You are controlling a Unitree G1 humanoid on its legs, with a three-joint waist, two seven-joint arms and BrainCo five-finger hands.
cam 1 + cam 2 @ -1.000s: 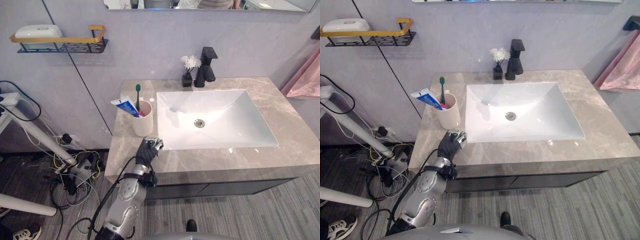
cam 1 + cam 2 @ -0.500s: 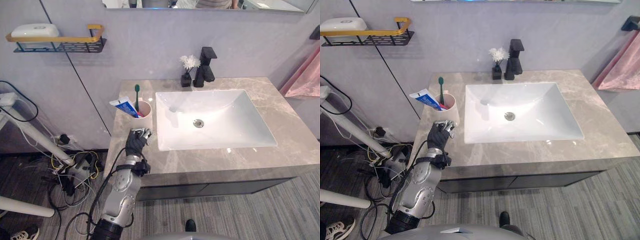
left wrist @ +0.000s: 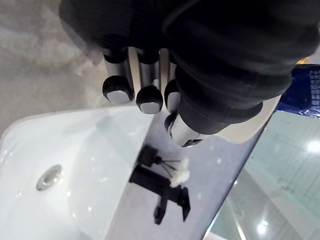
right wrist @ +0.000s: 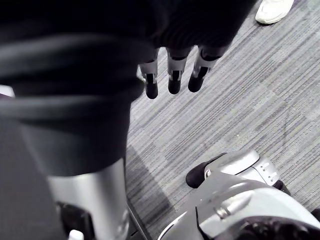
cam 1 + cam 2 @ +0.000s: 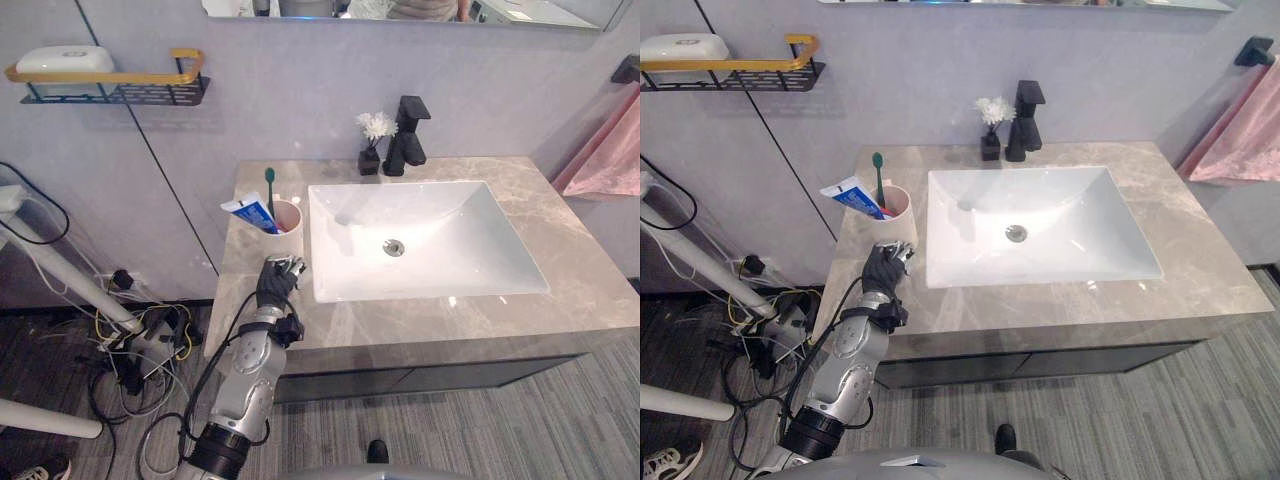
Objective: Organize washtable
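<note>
A cream cup (image 5: 288,226) with a pink inside stands on the grey marble counter (image 5: 430,322), left of the white sink (image 5: 470,215). It holds a green toothbrush (image 5: 269,192) and a blue and white toothpaste tube (image 5: 249,212). My left hand (image 5: 276,283) rests on the counter right in front of the cup, fingers curled with nothing inside them; the left wrist view shows the cup (image 3: 261,119) just past the thumb. Whether the hand touches the cup I cannot tell. My right hand (image 4: 173,75) hangs over the floor with straight fingers.
A black faucet (image 5: 408,131) and a small black vase with a white flower (image 5: 373,141) stand behind the sink. A wall shelf (image 5: 120,87) at the far left carries a white soap box (image 5: 62,62). A pink towel (image 5: 606,150) hangs at the right.
My left hand has slid left along the counter's front, from the sink's near corner to right in front of the cup. The camera has shifted slightly.
</note>
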